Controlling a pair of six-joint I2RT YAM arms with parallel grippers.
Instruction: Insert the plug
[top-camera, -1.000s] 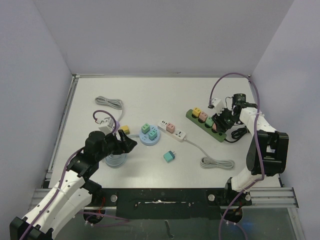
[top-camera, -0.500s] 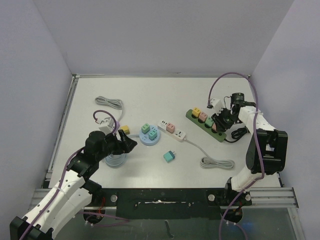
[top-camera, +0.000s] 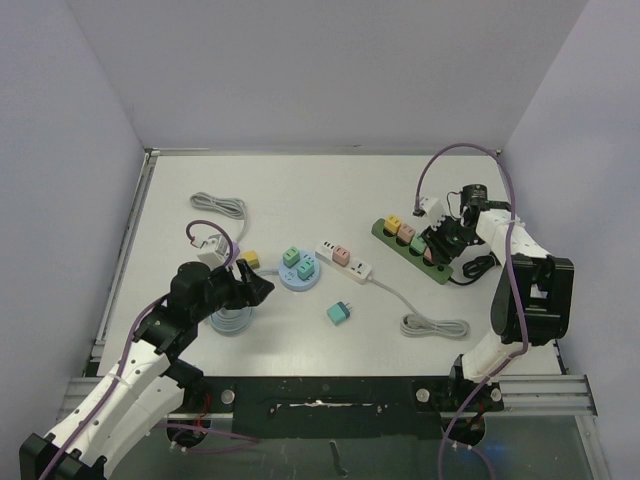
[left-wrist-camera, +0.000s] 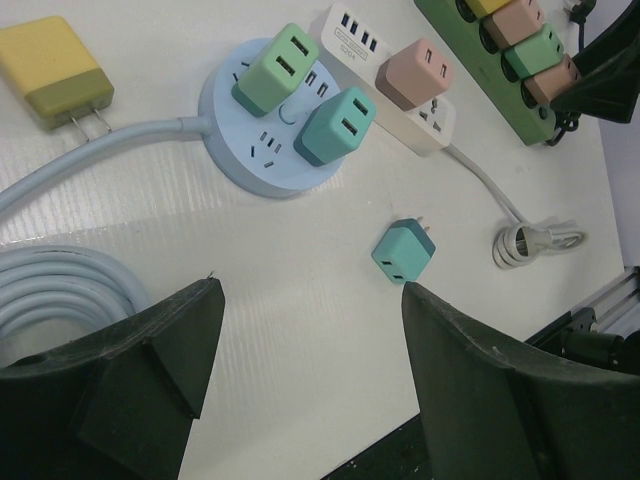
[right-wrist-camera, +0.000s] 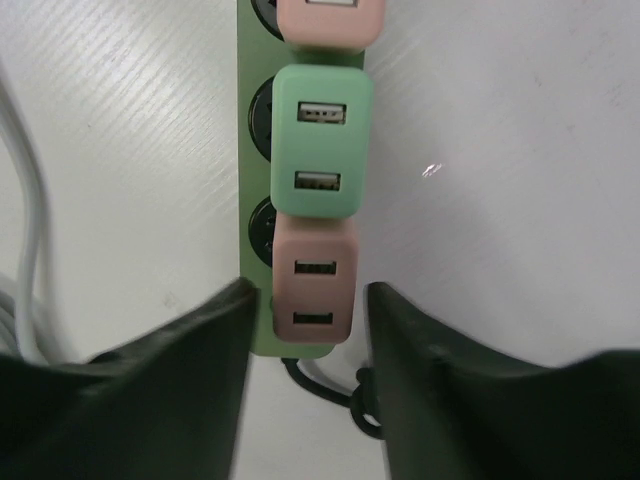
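A: Top view. The right gripper (top-camera: 437, 243) sits over the near end of the green power strip (top-camera: 385, 232). The left gripper (top-camera: 250, 285) is above the coiled cable (top-camera: 232, 320). A loose teal adapter (top-camera: 340, 313) lies between the arms.

B: Left wrist?

A: Fingers spread wide, nothing held. The teal adapter (left-wrist-camera: 403, 252) lies beyond them, on its side.

B: Right wrist?

A: Fingers straddle the pink adapter (right-wrist-camera: 314, 290) in the strip's end socket. Slim gaps on both sides, so not clamped.

B: Handling?

A: Likely light, rigid, smooth plastic, so it may slip. Grip the flat sides mid-body and push straight.
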